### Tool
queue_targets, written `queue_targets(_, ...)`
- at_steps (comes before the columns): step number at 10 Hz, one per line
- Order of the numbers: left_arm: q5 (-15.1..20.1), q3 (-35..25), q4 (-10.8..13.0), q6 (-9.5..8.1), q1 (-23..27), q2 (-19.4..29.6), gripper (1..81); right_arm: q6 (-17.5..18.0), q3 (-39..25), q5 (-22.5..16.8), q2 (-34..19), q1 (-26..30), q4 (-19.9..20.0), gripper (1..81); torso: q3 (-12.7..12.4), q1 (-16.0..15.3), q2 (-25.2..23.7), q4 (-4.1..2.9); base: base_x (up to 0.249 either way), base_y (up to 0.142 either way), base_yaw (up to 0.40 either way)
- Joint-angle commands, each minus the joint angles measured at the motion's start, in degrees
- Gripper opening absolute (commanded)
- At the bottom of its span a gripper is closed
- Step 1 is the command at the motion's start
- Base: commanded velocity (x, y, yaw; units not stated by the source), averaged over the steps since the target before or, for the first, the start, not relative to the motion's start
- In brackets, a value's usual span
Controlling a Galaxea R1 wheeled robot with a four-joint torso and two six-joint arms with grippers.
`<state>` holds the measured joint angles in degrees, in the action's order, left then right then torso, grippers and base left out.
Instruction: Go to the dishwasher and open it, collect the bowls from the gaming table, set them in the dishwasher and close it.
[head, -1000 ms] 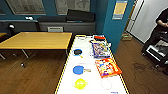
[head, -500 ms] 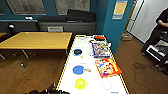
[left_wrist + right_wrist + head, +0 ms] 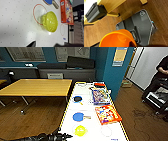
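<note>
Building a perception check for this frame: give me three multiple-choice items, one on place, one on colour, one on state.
1. Which object on the gaming table lies nearest the robot?
A. the black paddle
B. the blue paddle
C. the yellow-green bowl

2. What colour is the thing showing large in the right wrist view?
A. orange
B. green
C. white

3. How does the yellow-green bowl stand with respect to the left gripper?
A. gripped and lifted
B. resting on the table, apart from the gripper
C. tipped over on the floor

Answers:
1 C: in the head view the yellow-green bowl is nearest, then the blue paddle, then the black paddle.
2 A: the orange object is plainly orange.
3 B: it sits on the white top, and the left gripper is beside it, not on it.
</note>
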<state>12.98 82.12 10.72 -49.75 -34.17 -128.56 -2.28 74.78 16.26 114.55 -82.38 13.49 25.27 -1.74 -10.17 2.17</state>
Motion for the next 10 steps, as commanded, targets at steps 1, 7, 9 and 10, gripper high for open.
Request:
queue_targets(1, 1.6, 6.0, 1.7, -0.52, 8.0, -3.3, 81.1, -0.2, -0.9, -4.1, -2.9, 2.3, -1.3, 1.0, 0.0, 0.0, 0.0, 0.0, 0.0, 0.0, 0.0)
queue_targets(7, 4.5, 14.0, 2.4, -0.87, 9.6, -8.4, 81.1, -0.3, -1.0, -4.2, -3.1, 2.3, -1.5, 1.0, 0.0, 0.0, 0.0, 0.0, 0.0, 0.0, 0.0)
queue_targets(9, 4.6, 15.9, 2.5, -0.88, 9.7, -9.9, 81.1, -0.3, -0.9, -4.2, -3.1, 2.4, -1.6, 1.0, 0.0, 0.0, 0.0, 0.0, 0.0, 0.0, 0.0)
queue_targets(10, 4.6, 16.5, 2.8, -0.88, 9.7, -10.7, 81.1, -0.4, -0.9, -4.2, -3.1, 2.3, -1.5, 1.0, 0.0, 0.0, 0.0, 0.0, 0.0, 0.0, 0.0)
